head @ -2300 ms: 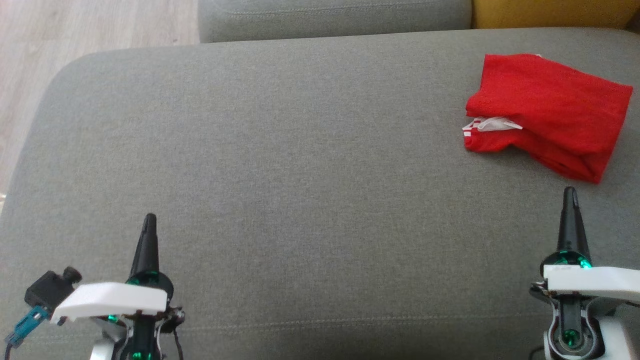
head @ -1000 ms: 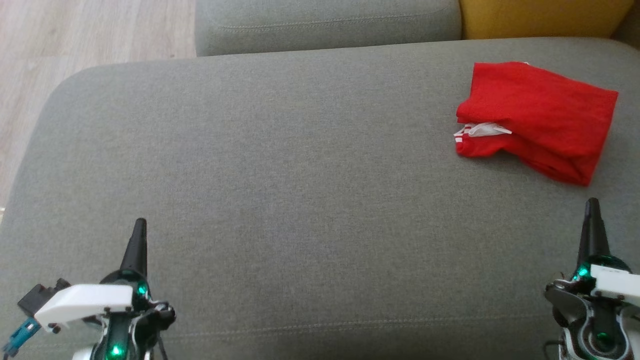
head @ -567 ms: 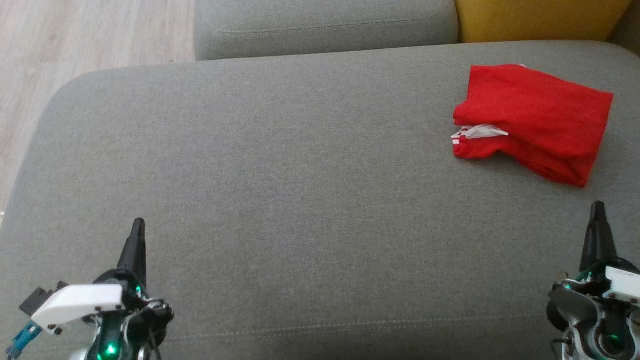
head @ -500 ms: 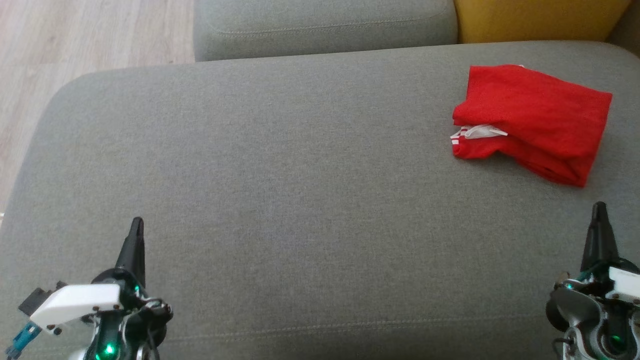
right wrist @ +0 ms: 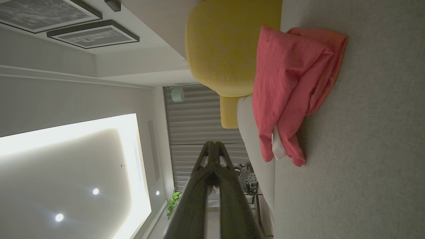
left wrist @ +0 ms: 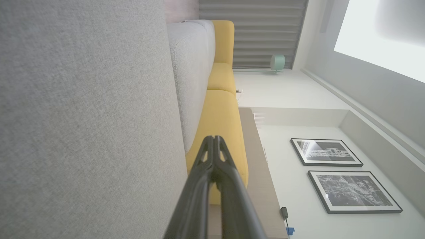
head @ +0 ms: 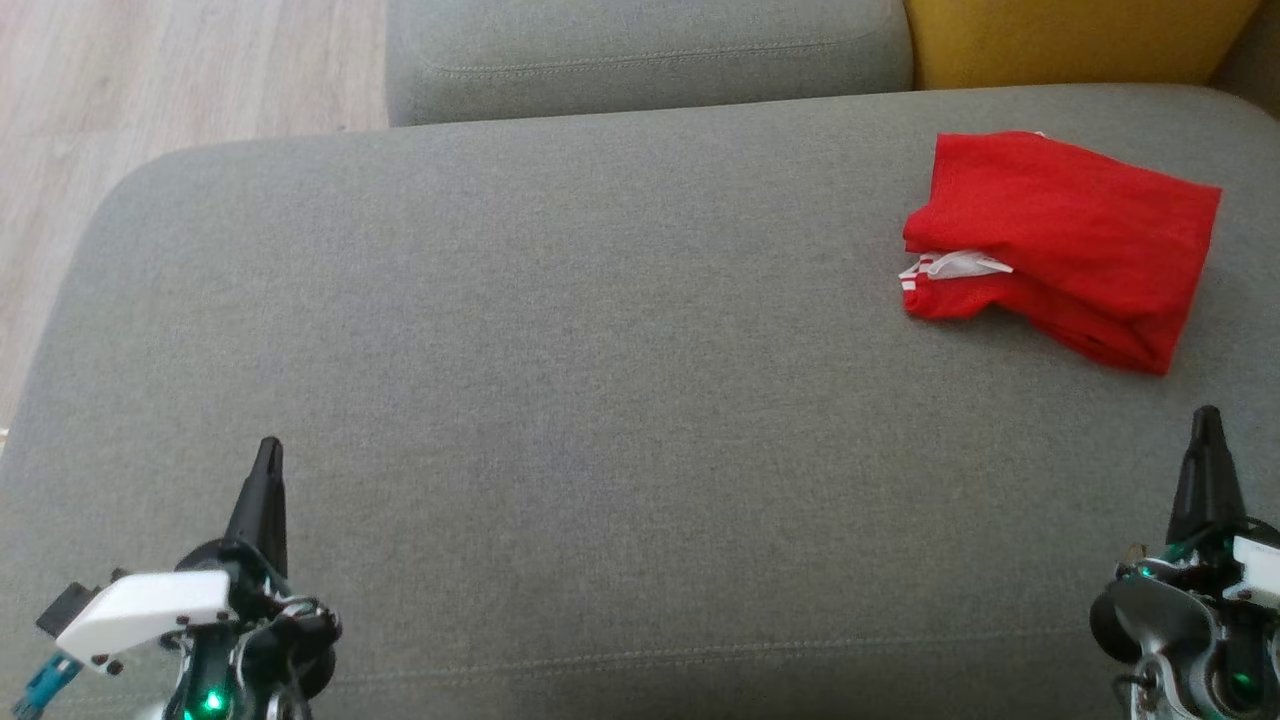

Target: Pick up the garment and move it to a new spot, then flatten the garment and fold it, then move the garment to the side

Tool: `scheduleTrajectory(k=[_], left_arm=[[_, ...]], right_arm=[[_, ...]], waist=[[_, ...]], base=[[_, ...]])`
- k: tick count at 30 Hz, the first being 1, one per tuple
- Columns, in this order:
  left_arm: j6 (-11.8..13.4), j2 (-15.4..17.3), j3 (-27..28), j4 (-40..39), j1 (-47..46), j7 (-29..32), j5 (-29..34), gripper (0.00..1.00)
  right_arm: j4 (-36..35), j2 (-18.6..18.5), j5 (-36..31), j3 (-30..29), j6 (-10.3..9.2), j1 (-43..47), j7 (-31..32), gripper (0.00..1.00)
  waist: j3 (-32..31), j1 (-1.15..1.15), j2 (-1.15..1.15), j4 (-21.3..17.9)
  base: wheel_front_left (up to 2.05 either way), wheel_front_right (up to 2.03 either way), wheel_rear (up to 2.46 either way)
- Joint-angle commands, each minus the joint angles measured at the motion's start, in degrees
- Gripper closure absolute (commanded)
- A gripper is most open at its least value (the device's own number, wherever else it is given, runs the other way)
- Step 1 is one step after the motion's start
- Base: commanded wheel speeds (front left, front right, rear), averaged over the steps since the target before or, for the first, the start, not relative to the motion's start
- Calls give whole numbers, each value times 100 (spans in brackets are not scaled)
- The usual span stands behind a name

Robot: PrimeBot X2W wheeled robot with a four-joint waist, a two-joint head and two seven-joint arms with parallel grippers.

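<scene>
A folded red garment (head: 1065, 245) with a bit of white trim lies at the far right of the grey seat cushion (head: 600, 330); the right wrist view shows the garment (right wrist: 292, 89) on the cushion too. My right gripper (head: 1206, 420) hovers just in front of it, shut and holding nothing; its tips (right wrist: 215, 146) meet in its own wrist view. At the lower left, far from the garment, my left gripper (head: 268, 450) is shut and holds nothing, tips (left wrist: 213, 139) pressed together.
A second grey cushion (head: 650, 45) and a yellow cushion (head: 1080, 40) border the seat's far edge. Wooden floor (head: 150, 80) lies past the cushion's left end. A wall with two framed pictures (left wrist: 338, 176) stands behind the sofa.
The head camera has tilted, shifting the whole picture down and left. Both grippers have drawn back toward me, the right one also moving outward to the right. The garment lies unmoved.
</scene>
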Motion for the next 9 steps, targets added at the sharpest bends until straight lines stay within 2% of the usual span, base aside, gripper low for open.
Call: scheduleTrajectory(k=[1,9], left_arm=[[-42,91,204,-153,-328,44,-18,100],[-42,78,222,-152,-330,59,-3,100]], right_arm=[[-182,-36,15,110,37,-243,47,100],[-181,-23,0,92,37,-245,62,100]], waist=[[1,0,0,0],[1,0,0,0]], base=[[0,0,0],[0,0,0]])
